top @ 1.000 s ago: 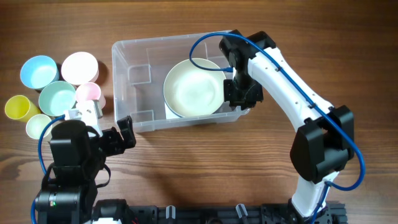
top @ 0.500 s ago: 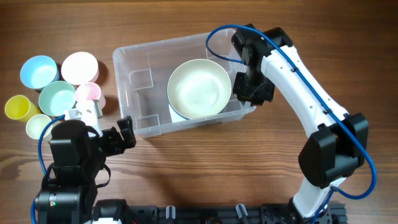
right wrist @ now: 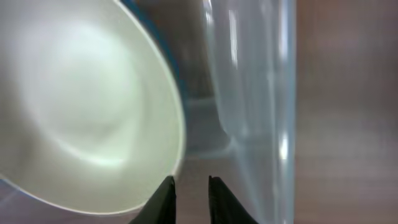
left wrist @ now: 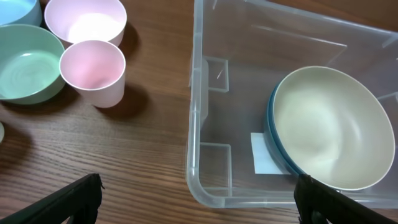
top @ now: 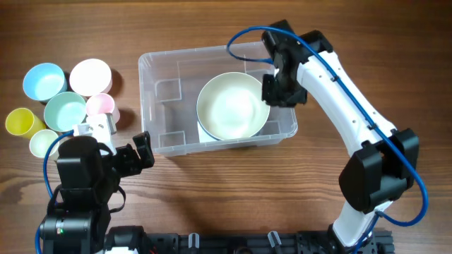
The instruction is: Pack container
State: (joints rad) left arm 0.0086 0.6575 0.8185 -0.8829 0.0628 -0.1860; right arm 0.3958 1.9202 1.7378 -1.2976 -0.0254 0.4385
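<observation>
The container (top: 152, 63) is a large clear plastic bin in the middle of the table, with a white label on its base (left wrist: 264, 152). Inside it at the right, a cream bowl (top: 232, 106) rests in a blue bowl (left wrist: 272, 134). My right gripper (top: 274, 88) is above the bin, between the cream bowl's rim (right wrist: 177, 134) and the bin's right wall (right wrist: 249, 93). Its fingers (right wrist: 191, 199) are a narrow gap apart with nothing between them. My left gripper (top: 141, 152) is open and empty, just outside the bin's front left corner (left wrist: 202, 193).
Left of the bin stand a blue bowl (top: 44, 80), a pale pink bowl (top: 90, 75), a green bowl (top: 65, 111), a pink cup (top: 100, 106), a yellow cup (top: 21, 122) and a cream cup (top: 42, 143). Bare wood lies in front of the bin and behind it.
The bin, with the bowls in it, has slid to the right and turned slightly. My right gripper moved right, then toward the back, and came off the cream bowl's rim. The left arm has not moved.
</observation>
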